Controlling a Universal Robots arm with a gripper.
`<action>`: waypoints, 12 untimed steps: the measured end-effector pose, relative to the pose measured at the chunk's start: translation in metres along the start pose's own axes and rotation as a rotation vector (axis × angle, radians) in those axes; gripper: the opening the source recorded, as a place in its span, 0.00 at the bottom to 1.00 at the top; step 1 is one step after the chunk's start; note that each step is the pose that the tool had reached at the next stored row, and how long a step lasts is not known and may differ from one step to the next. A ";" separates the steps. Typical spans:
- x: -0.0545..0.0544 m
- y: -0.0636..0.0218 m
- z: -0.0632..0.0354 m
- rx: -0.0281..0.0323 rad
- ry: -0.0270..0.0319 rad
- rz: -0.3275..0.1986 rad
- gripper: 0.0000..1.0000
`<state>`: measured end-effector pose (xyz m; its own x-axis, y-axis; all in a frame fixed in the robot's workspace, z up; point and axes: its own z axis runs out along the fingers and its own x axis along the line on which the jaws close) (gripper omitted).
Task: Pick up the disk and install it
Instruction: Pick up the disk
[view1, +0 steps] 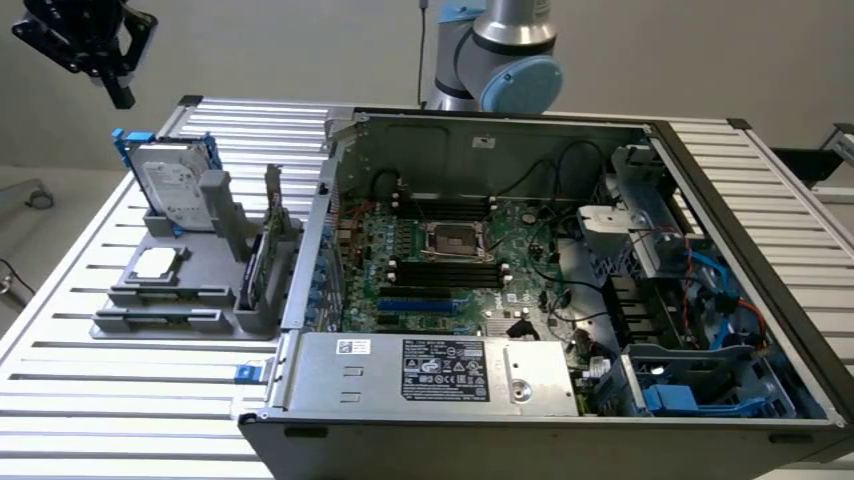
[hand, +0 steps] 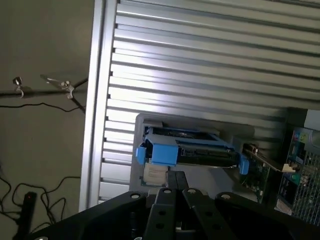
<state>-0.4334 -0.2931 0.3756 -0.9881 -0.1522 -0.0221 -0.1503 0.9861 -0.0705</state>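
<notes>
Disk stands on edge in a slot of the grey fixture, which lies on the slatted aluminium table at the exterior view's left, just beside the open computer case. The upright seating leaves the top edge of its blue carrier clear. Judged purpose: to offer that edge to a grasp from above.

Gripper hangs above the disk, well apart from it and a little toward the exterior view's left. Its jaws are closed with nothing between them (the wrist view has the fingers pressed together). That camera looks down on the disk's blue carrier handle, so the tool is judged roughly lined up over the slot but not yet engaged.

Other fixture contents: a small square processor chip lies flat in a recess, and an expansion card stands on edge.

Case lies on its side, lid off, with the motherboard exposed. A drive cage with blue fittings sits at the exterior view's lower right, judged to be the disk's intended seat.

Status: pick-up not begun; disk untouched.
</notes>
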 end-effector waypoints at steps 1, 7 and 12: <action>0.000 0.0000 0.0000 -0.0004 -0.0012 -0.018 0.11; 0.000 0.0000 0.0002 -0.0051 -0.0094 -0.127 0.11; 0.000 0.0000 0.0004 -0.0118 -0.0166 -0.218 0.11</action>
<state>-0.4334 -0.2931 0.3752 -0.9314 -0.3632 -0.0240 -0.3611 0.9303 -0.0637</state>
